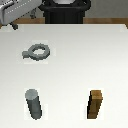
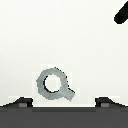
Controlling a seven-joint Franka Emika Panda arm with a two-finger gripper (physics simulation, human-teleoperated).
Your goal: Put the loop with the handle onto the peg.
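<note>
The loop with the handle (image 1: 46, 51) lies flat on the white table at the exterior view's left, its stubby handle pointing to that view's left. The peg (image 1: 33, 103), a dark grey upright cylinder, stands well nearer the camera on the same side, apart from the loop. In the wrist view the loop (image 2: 62, 88) lies on the table below my gripper (image 2: 64, 102), roughly midway between the fingers. Both dark fingertips (image 2: 22, 102) stand wide apart and open, with nothing between them. Only part of the arm (image 1: 12, 15) shows at the exterior view's far left.
A brown wooden block (image 1: 95, 104) stands upright at the exterior view's right, level with the peg. The robot's dark base (image 1: 65, 10) sits behind the table's (image 1: 80, 55) far edge. A dark elongated shape (image 2: 121, 12) shows at the wrist frame's edge.
</note>
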